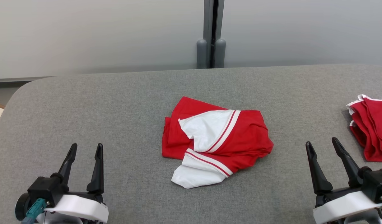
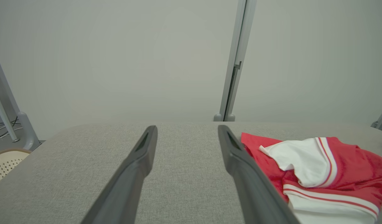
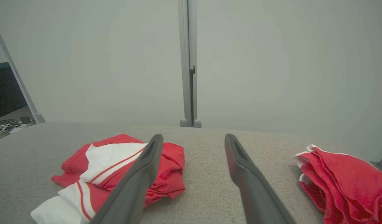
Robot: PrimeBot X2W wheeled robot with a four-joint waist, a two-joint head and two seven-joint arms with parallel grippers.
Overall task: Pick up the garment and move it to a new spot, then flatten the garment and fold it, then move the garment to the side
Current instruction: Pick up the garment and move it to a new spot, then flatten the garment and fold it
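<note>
Red-and-white garment (image 1: 216,140) lies crumpled at frame centre on the grey table (image 1: 116,102), left gripper (image 1: 87,145) lower left and right gripper (image 1: 321,141) lower right both spread empty, evidently staged either side for pickup

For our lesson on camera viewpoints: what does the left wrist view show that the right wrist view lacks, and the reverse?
Left wrist view, not the right: the open left gripper and a cream perforated basket past the table's edge. Right wrist view, not the left: the open right gripper and a second red garment pile. Both: the crumpled red-and-white garment, the grey fabric table and the grey wall post.
</note>
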